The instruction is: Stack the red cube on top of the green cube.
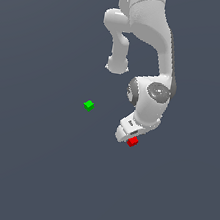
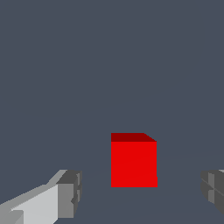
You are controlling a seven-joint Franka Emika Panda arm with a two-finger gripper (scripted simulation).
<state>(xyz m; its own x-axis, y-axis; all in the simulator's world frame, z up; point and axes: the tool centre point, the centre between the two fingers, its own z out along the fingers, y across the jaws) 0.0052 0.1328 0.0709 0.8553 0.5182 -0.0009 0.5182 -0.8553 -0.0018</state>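
White robot claw [image 1: 129,137] released, grey fingertips [image 2: 70,192] spread wide either side of the tiny bright red plain cube [image 2: 134,162], not touching it, tiny bright green plain cube [image 1: 88,105] well apart at the red cube's ten o'clock on the dark grey floor [image 1: 26,169]

I count one red cube [image 1: 132,141] and one green cube [image 1: 88,105], so two cubes in all. There is one white arm [image 1: 148,17], ending in one gripper [image 1: 128,135]. From the wrist view the same red cube [image 2: 133,162] shows, and two grey fingers [image 2: 70,192], one at either side of it.
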